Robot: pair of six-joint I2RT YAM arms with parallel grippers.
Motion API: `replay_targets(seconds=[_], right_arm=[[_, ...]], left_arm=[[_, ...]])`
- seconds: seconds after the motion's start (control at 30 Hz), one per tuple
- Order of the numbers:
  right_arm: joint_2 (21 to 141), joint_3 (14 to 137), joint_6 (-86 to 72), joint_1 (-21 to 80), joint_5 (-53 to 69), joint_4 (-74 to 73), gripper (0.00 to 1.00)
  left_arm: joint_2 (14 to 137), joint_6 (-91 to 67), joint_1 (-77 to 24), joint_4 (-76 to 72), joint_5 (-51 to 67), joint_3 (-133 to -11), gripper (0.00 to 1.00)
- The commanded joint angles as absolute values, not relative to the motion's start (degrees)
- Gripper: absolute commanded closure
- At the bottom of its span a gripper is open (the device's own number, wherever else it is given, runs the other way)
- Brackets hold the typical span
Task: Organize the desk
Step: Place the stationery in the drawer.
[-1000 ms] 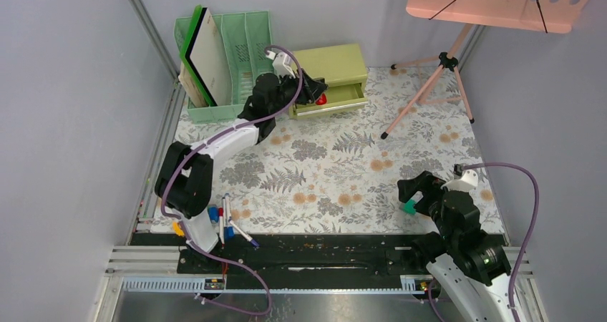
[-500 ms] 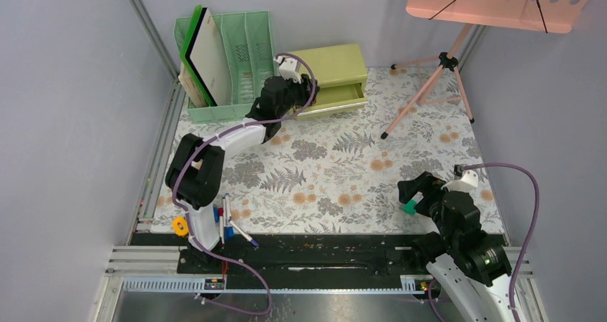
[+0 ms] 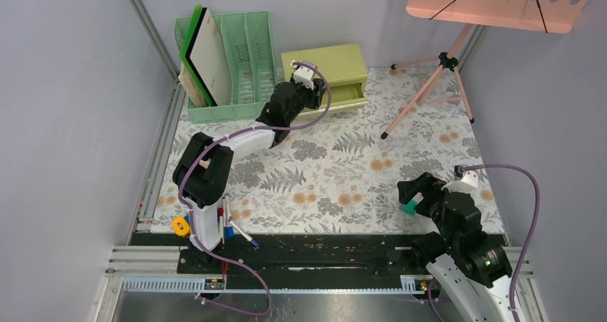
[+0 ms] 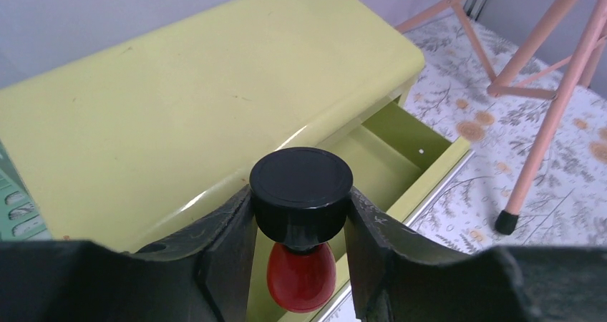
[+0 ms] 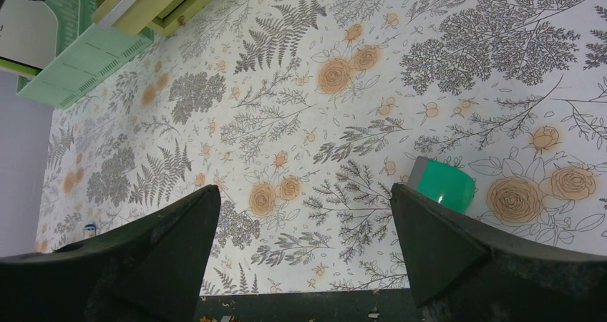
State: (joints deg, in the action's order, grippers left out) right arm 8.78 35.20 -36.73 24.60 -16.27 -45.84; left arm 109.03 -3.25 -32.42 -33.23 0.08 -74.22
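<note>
**At the desk's 12 o'clock edge: left arm holds a piece over the open drawer**

Left gripper (image 4: 300, 211): jaws partly closed, clamped on the black cap (image 4: 300, 179) of a red piece (image 4: 300, 277). Long axis of the red piece is vertical, cap up, red body hanging below the fingers (image 4: 227, 254).

Key relation: the open drawer (image 4: 404, 147) of the drawer chest (image 4: 200, 100) sits directly under the hanging body, and its cavity runs on toward 2 o'clock in the wrist view. My read is that the drop is straight down, with no sideways shift needed. I can't tell how much clearance there is to the drawer floor.

Right gripper (image 5: 302, 193): jaws wide, holding nothing, hovering over the desk (image 3: 329, 172) near its 4 o'clock corner. A green piece (image 5: 445, 184) lies on the desk just beyond its 3 o'clock finger; I can't tell whether they touch.

The left arm owns the drawer. The right arm is well apart from it and nearer the green piece. Pens (image 3: 229, 222) lie by the left base at 7 o'clock.
</note>
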Motion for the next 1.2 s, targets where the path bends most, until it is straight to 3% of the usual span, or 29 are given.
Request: replay_targets(seconds=[0.0,0.1,0.37,0.57,0.83,1.17], right_arm=[[7.62,35.88,-36.9,24.52,-16.68,-45.26,0.04],[6.78,35.77,-36.91,24.52,-17.12,-45.21,0.04],[7.34,35.86,-36.57,24.52,-16.29,-45.04,0.03],[7.47,35.84,-36.61,24.52,-16.22,-45.02,0.03],[7.82,35.64,-36.72,24.52,-15.95,-44.98,0.03],[8.91,34.36,-37.58,24.52,-16.66,-44.24,0.01]], left_arm=[[110.58,1.86,-33.03,-37.35,-1.98,-75.35,0.77],[111.03,4.36,-33.74,-36.28,-2.47,-75.66,0.71],[110.99,7.96,-34.86,-32.28,-6.69,-77.01,0.37],[109.48,9.66,-34.87,-31.83,-7.38,-76.61,0.22],[101.96,7.51,-35.49,-34.74,-7.41,-71.76,0.17],[80.1,-6.56,-35.39,-30.99,-0.43,-56.93,0.1]])
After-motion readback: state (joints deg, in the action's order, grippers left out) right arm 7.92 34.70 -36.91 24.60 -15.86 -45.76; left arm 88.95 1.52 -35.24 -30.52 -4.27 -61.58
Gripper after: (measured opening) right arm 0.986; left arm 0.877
